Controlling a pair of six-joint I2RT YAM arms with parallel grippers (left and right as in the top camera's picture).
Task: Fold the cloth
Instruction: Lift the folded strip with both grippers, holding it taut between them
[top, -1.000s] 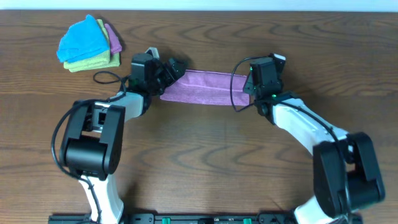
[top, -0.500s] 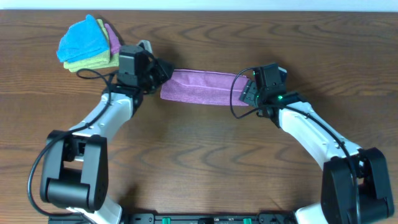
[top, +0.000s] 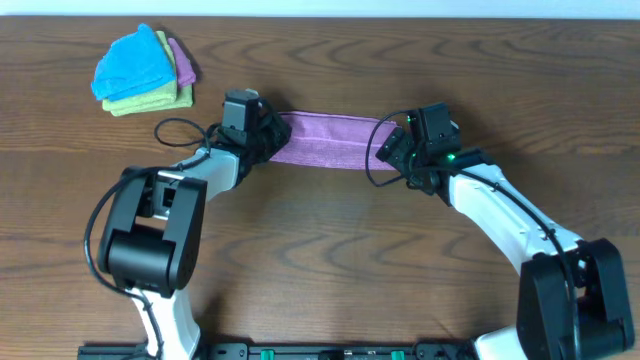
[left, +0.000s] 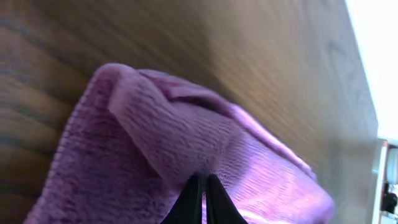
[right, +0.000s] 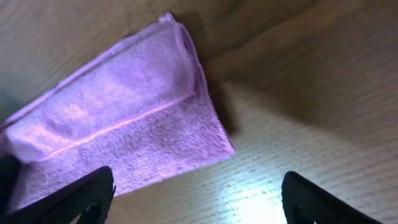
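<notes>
Left wrist shows left hand (left: 200, 198) clamped on the cloth (left: 186, 143), right wrist shows right hand (right: 196, 199) apart.

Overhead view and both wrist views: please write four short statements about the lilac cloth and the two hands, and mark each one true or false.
1. The lilac cloth lies as a long strip between the two hands. True.
2. The right hand is shut on the lilac cloth. False: its fingers stand wide apart and hold nothing.
3. The left hand has its fingers together on the lilac cloth. True.
4. The blue cloth lies on the lilac cloth. False: it tops a separate pile, apart from it.
</notes>
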